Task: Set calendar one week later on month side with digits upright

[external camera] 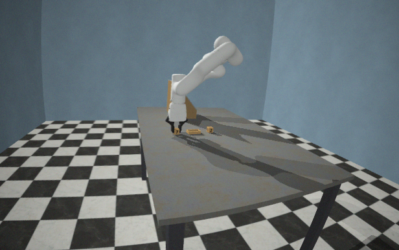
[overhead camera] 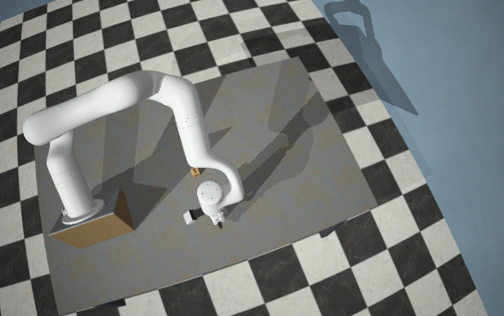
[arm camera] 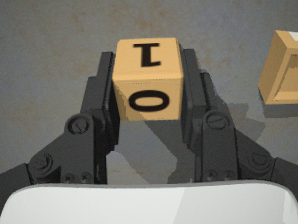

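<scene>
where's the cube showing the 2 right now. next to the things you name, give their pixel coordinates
In the exterior view, the cube showing a 2 (external camera: 210, 129) (overhead camera: 195, 172) sits on the table just right of the tray (external camera: 193, 131) (arm camera: 280, 67), on the side away from the gripper (external camera: 176, 129) (arm camera: 149, 70).

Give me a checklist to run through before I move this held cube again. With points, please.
1. Gripper (overhead camera: 220, 224) (external camera: 176, 129) (arm camera: 149, 70) closed on the near cube (external camera: 176, 131) (arm camera: 149, 59), both pads against it: ok.
2. Held cube clear of the table top (overhead camera: 135, 262) (external camera: 207, 188) (arm camera: 50, 30): cannot tell.
3. Tray (external camera: 193, 133) (arm camera: 273, 65) flat on the table: ok, as far as the exterior view shows.
4. Cubes side by side in the tray: not ok; the held cube and the loose cube (overhead camera: 195, 172) (external camera: 210, 129) are both outside.
5. Month's name readable: cannot tell.
</scene>
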